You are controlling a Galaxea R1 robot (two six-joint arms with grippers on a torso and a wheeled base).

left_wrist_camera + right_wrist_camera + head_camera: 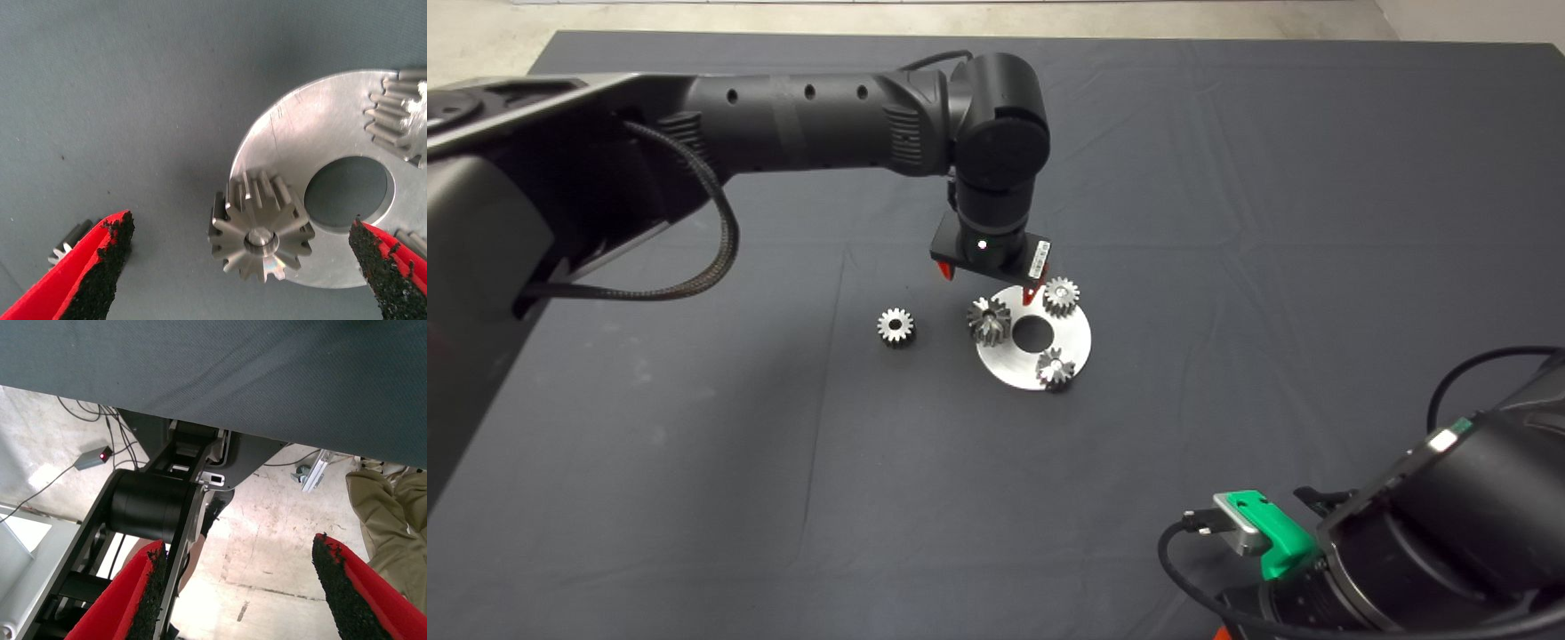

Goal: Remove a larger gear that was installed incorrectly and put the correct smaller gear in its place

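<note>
Silver steel: the larger gear [261, 229] stands on a peg at the rim of the round mounting plate [313, 113], between the left gripper [243, 267]'s wide-open, empty fingers [107, 267], likely so they can close on it and lift it off. The smaller gear [895, 326] lies loose on the surface, just outside one finger. The right gripper [237, 593] waits off the surface's edge, fingers spread and empty.

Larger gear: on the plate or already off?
On: the larger gear sits at the edge of the silver plate, untouched between the open left end effector fingers.
</note>
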